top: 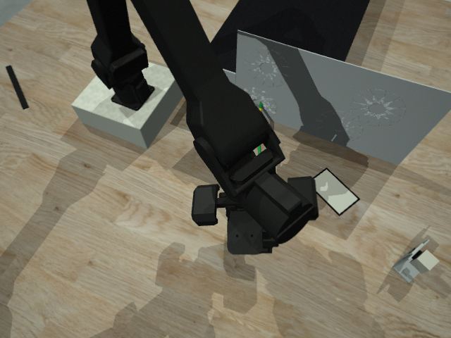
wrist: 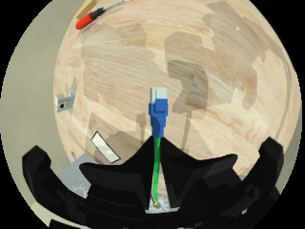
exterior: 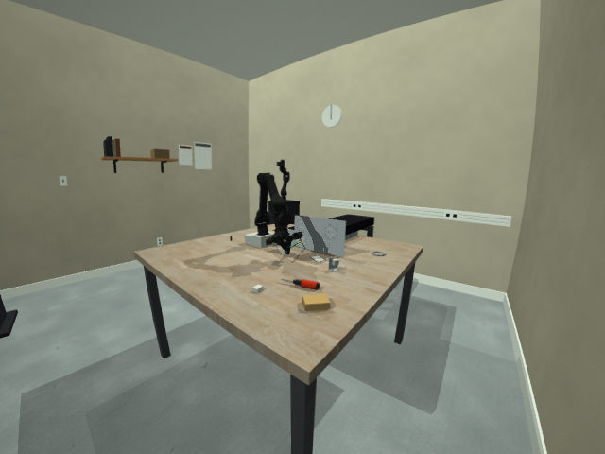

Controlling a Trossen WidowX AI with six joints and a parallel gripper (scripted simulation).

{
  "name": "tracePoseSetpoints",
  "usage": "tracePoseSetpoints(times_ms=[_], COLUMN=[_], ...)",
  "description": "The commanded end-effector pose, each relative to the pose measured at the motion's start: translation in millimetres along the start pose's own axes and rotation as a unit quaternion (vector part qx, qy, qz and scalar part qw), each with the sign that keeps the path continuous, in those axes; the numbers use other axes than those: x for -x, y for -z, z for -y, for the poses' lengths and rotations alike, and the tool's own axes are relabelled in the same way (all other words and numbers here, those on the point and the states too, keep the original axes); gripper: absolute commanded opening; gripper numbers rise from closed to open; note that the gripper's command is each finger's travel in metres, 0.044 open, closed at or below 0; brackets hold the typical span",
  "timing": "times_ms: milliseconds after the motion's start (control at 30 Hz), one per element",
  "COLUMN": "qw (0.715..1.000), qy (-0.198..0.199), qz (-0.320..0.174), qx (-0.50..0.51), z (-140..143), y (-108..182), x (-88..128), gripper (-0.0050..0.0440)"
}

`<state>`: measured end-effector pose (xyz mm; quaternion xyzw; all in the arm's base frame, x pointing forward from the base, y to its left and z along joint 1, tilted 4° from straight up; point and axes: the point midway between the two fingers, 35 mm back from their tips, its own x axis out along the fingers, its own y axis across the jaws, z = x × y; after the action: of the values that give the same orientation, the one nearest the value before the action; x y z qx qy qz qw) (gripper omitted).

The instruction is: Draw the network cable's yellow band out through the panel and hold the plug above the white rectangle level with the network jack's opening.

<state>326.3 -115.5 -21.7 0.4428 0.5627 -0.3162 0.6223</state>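
Observation:
In the wrist view, the blue plug (wrist: 158, 116) with a clear tip sticks out ahead of my gripper (wrist: 156, 148) (exterior: 285, 247), above the bare table. The gripper is shut on the green cable (wrist: 156, 168) (top: 259, 148) just behind the plug. The cable runs straight back to a slit opening low in the grey panel (top: 328, 94) (wrist: 75, 178). Its yellow band (top: 260, 107) (wrist: 155, 202) sits right at that opening. The white rectangle (top: 337, 192) (wrist: 105, 148) lies to the right of my wrist in the top view. My arm hides the plug and the fingers there.
The network jack on its bracket (top: 418, 262) (wrist: 64, 102) stands front right of the panel. A black box (top: 291, 22) stands behind the panel, and the arm's pale base block (top: 109, 120) is at the left. A screwdriver (exterior: 305, 283) (wrist: 90, 18), a tan box (exterior: 316, 302) and a white block (exterior: 257, 288) lie nearer the table's front.

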Motion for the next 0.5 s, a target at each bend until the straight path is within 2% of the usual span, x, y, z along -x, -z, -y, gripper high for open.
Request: tracePoseSetpoints(times_ms=[0, 133, 467], qw=[0.999, 0.997, 0.982], qy=[-0.029, -0.041, -0.102], qz=[-0.006, -0.013, -0.045], qx=[0.038, 0.058, 0.15], z=[-24.9, -35.3, -82.0], y=[-2.6, -1.3, 7.9], x=[-1.5, -4.2, -16.0], gripper=[-0.005, -0.005, -0.005])
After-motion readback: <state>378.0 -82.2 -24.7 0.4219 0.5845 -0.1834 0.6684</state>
